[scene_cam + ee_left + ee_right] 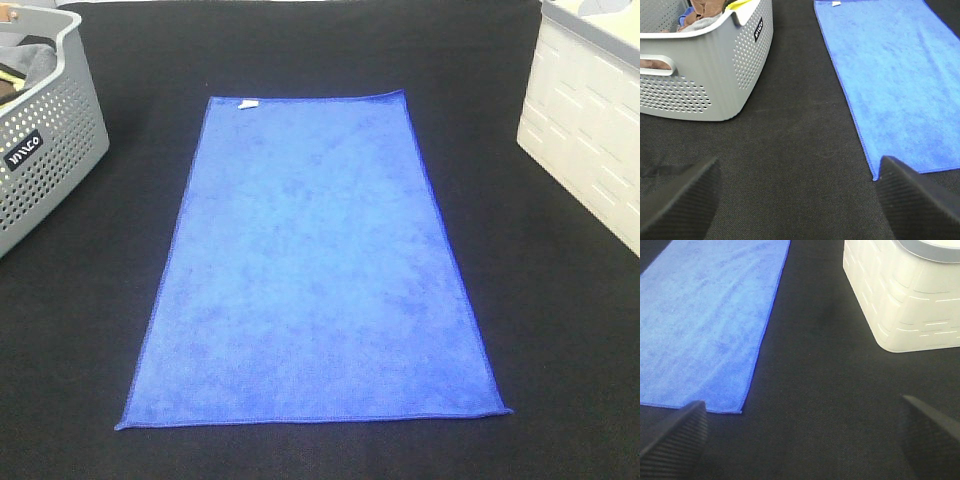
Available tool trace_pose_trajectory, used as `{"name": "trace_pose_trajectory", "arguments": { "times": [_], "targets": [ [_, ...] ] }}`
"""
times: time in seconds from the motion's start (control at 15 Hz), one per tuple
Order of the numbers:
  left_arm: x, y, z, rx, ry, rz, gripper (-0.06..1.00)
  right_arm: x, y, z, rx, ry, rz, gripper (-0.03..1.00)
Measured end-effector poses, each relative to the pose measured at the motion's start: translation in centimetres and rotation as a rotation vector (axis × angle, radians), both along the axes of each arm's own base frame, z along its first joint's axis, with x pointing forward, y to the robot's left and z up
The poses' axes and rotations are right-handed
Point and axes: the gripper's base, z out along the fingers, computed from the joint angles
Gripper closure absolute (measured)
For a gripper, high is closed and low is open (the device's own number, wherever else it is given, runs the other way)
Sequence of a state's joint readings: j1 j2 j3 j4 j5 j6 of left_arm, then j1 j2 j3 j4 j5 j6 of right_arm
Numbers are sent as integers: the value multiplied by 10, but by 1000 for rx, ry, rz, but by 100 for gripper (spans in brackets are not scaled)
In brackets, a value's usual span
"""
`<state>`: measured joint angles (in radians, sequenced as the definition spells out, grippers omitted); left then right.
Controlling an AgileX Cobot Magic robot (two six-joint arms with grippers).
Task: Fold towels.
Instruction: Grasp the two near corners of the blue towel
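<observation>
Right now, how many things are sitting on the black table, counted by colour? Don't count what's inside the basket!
Blue: 1, the towel
Grey: 1, the basket
Cream-white: 1, the bin
Total: 3

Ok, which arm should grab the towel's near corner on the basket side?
Left: left fingers hover open beside that towel corner; right fingers sit opposite, by the white bin.

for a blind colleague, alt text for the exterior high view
A royal-blue towel lies unfolded on a black table, white tag at its far edge. A grey perforated basket sits at left, a cream bin at right.
</observation>
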<state>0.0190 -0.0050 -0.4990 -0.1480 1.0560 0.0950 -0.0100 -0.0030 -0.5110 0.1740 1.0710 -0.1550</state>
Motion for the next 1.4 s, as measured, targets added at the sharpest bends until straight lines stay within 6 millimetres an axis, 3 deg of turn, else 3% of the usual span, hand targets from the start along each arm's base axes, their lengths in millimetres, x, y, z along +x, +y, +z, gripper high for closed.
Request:
{"name": "trace_pose_trajectory", "arguments": {
  "times": [1.4],
  "targets": [
    [0, 0, 0, 0, 0, 0, 14, 0, 0, 0, 0, 0, 0, 1]
  ]
}}
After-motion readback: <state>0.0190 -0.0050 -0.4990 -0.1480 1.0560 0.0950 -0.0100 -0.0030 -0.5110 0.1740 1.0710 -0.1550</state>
